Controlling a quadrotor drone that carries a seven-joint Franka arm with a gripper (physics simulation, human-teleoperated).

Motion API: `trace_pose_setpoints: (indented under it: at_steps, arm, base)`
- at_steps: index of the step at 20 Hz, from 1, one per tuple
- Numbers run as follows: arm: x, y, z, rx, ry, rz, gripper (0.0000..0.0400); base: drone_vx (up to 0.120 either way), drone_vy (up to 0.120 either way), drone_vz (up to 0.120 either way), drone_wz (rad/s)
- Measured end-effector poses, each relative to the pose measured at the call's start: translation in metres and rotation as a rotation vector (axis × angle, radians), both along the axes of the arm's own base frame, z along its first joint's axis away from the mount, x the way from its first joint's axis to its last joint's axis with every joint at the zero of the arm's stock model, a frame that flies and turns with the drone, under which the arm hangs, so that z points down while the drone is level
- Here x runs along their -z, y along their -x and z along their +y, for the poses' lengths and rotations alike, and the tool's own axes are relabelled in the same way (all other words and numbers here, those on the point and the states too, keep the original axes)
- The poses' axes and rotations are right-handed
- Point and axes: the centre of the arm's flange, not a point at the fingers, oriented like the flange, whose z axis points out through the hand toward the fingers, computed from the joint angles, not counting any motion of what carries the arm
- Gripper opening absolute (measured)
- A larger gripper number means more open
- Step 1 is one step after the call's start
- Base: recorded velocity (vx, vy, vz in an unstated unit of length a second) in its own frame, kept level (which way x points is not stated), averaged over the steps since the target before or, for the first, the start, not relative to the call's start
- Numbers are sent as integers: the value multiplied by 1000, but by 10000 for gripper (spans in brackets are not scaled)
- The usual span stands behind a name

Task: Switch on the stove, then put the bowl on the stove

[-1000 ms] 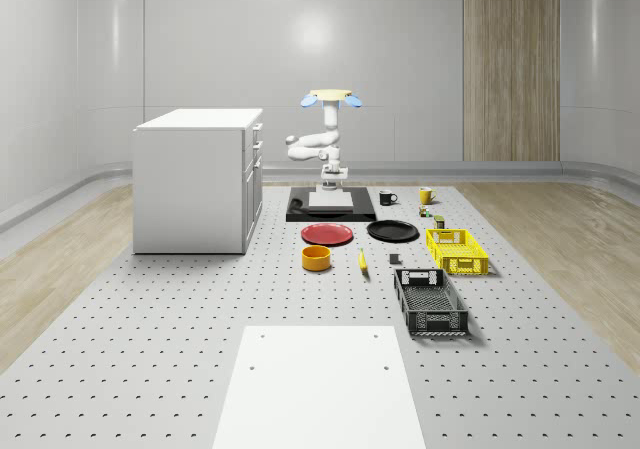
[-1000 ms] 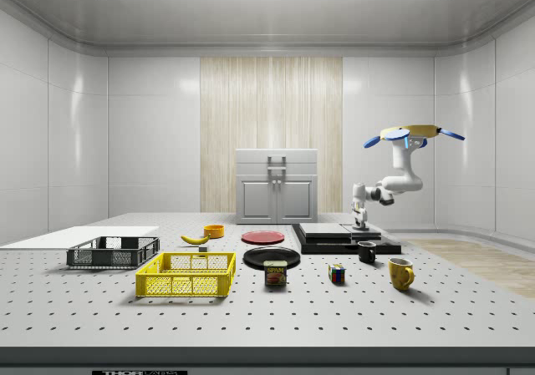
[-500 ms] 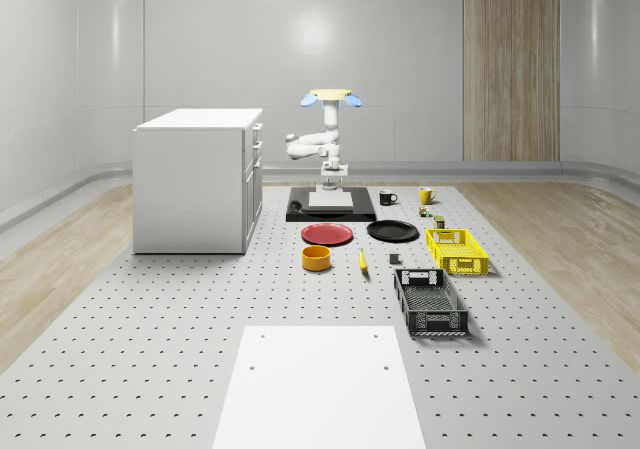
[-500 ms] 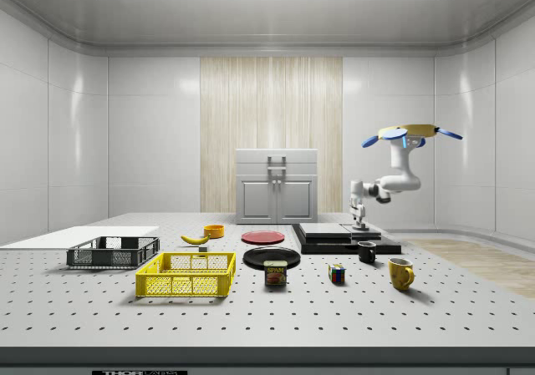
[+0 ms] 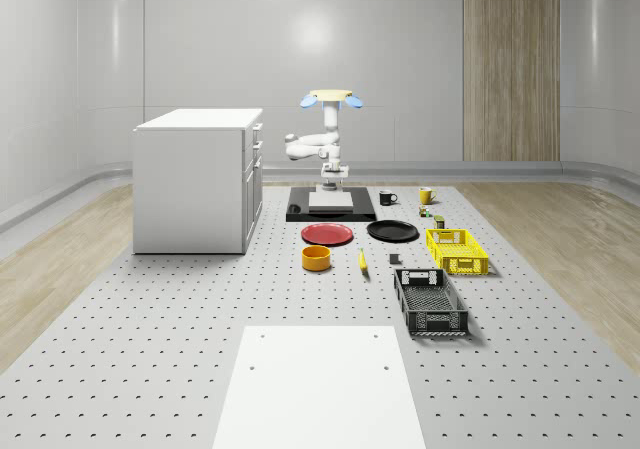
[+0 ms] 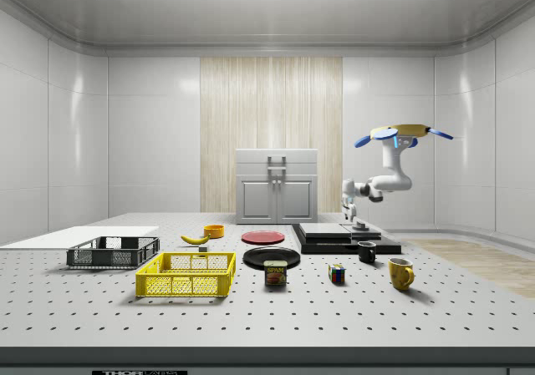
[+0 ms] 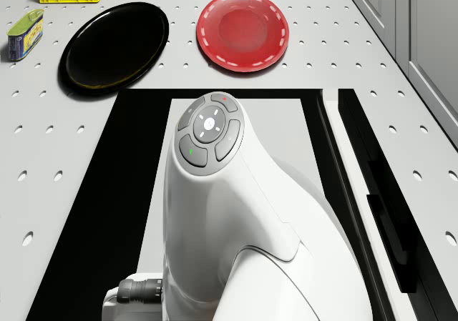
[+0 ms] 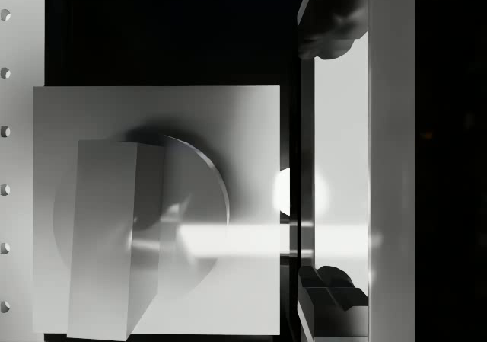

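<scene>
Arm (image 6: 380, 183) bent, pincer (image 6: 360, 224) above stove (image 6: 322, 238)

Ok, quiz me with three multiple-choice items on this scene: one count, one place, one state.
1. How many round plates lie on the grey perforated table? A one. B two. C three.
2. Where is the quadrotor drone? A resting on the table. B hovering over the flat black stove. C landed on the stove.
3. How is the orange bowl? A on the stove. B stacked on a plate. C upright on the table, apart from the stove.
Answers: 1 B, a red plate and a black plate lie side by side. 2 B, the side view shows it airborne above the stove. 3 C, it stands in front of the red plate.
</scene>
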Motion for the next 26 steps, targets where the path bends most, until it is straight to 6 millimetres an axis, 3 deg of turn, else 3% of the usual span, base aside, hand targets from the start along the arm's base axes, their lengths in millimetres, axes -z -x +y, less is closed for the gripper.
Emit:
trace_pose_setpoints:
  at_steps: [5,12,26]
  arm:
    - [0,0,0,0,0,0,400]
    - [0,0,0,0,0,0,400]
    - [0,0,0,0,0,0,400]
  base:
    - [120,-8,0,0]
    - [120,-109,0,0]
    - [120,0,0,0]
